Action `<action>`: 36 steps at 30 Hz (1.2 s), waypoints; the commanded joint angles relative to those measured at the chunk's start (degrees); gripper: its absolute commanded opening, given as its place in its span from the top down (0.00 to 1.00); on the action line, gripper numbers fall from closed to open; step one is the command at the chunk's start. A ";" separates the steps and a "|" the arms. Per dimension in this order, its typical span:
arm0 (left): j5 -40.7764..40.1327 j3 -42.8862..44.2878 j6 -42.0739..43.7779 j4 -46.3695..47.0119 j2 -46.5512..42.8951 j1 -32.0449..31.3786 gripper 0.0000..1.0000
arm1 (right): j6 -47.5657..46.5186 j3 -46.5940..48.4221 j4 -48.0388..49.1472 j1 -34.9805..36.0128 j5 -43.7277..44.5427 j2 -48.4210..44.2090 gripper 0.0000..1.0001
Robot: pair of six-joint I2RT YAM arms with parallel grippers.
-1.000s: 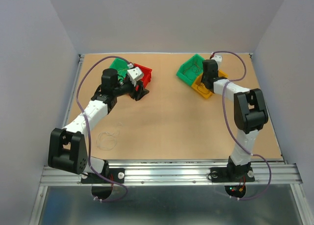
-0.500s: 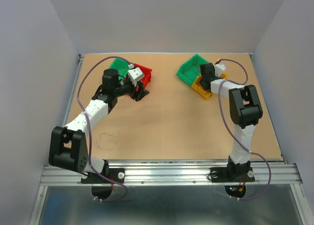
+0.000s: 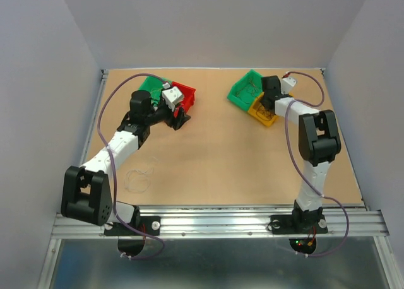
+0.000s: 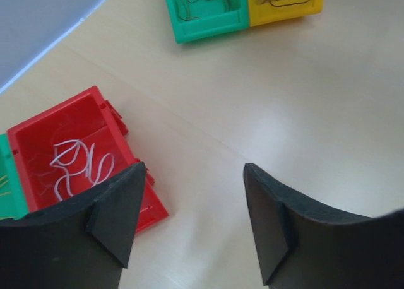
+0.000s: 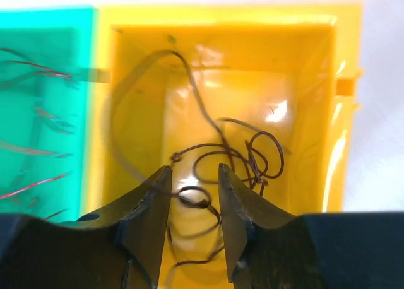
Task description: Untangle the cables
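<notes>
In the right wrist view my right gripper (image 5: 194, 169) hangs inside the yellow bin (image 5: 315, 81), open. A loop of the brown cable (image 5: 252, 153) lies loose between its fingers on the bin floor. Thin reddish cables (image 5: 38, 71) lie in the green bin (image 5: 57, 24) beside it. My left gripper (image 4: 196, 219) stands open over bare table, empty, just right of the red bin (image 4: 38, 128), which holds whitish cables (image 4: 79, 166). A faint clump of cables (image 3: 137, 178) lies on the table near the left arm.
From above, a red bin (image 3: 187, 93) and a green bin (image 3: 150, 84) sit at the back left. A green bin (image 3: 243, 90) and a yellow bin (image 3: 262, 115) sit at the back right. Walls close in the tabletop (image 3: 221, 150) on three sides.
My right gripper has gone from shut to open, and the brown cable now lies free in the yellow bin. Its wrist shifted slightly. The left jaws widened a little.
</notes>
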 commanded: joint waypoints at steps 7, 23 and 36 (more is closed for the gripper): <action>-11.24 -7.05 -2.56 11.99 -12.00 0.28 0.01 | -5.31 -3.24 0.54 1.83 1.70 -17.02 0.44; -16.17 -5.92 16.05 -19.69 -27.29 5.55 0.01 | -10.85 -48.49 18.81 3.15 -20.62 -51.82 0.09; -25.74 -5.55 48.59 -64.04 -25.11 5.29 0.01 | -10.67 -61.87 22.33 3.23 -23.18 -66.07 0.08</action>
